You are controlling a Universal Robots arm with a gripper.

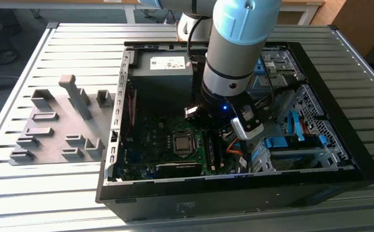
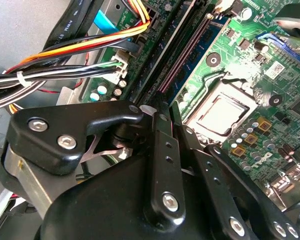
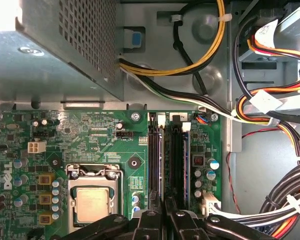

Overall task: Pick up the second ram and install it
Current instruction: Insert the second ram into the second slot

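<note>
I am reaching down into the open computer case [image 1: 341, 159], my gripper [image 3: 165, 212] hanging over the memory slots [image 3: 166, 165] beside the processor [image 3: 92, 205] on the green board [image 3: 90, 137]. My fingers [image 2: 166, 150] are pressing together, clamping a thin dark edge that I take to be the second ram [image 3: 164, 202], standing upright above the slots. Whether it is touching a slot I cannot tell. A blue-green stick [image 3: 186, 162] is sitting in the outer slot. The grey holder tray [image 1: 58, 128] is lying on the table [image 1: 64, 193], well apart from me.
</note>
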